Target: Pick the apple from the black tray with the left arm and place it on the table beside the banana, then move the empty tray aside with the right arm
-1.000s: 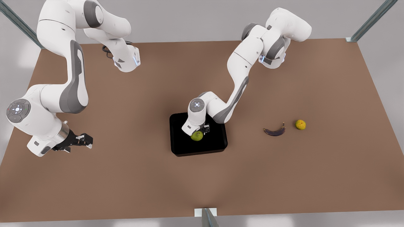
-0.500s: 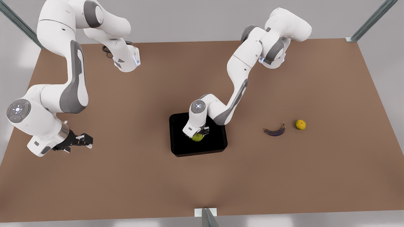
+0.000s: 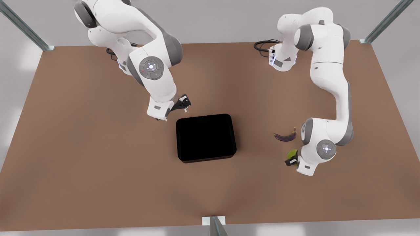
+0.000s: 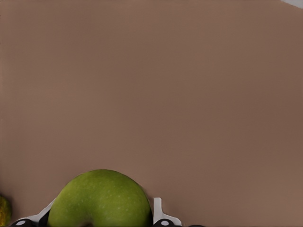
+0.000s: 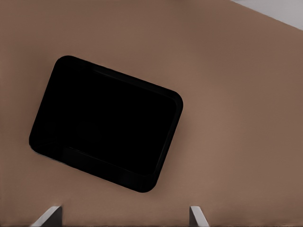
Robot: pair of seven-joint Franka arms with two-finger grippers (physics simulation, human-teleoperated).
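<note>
Since the frame 0.5 s ago, the apple has left the black tray and now sits on the front view's right side of the worktop, while both arms have taken new poses.

Left gripper: positioned on the front view's right, near the banana. Its fingers are clamped on the apple, 1 on each side, as the left wrist view shows with the green fruit seated between them. The apple is near the banana, on its camera side. Whether the apple touches the worktop cannot be determined. A small part of a yellow-green fruit appears at the edge of the left wrist view.

Right gripper: positioned above the worktop just beside the far corner of the black tray on the front view's left, not in contact with it. Its fingers are apart, with 2 tips visible in the right wrist view and the tray lying beyond them.

Black tray: located at the middle of the worktop, flat, with nothing in it. It lies well apart from the banana and the apple.
</note>
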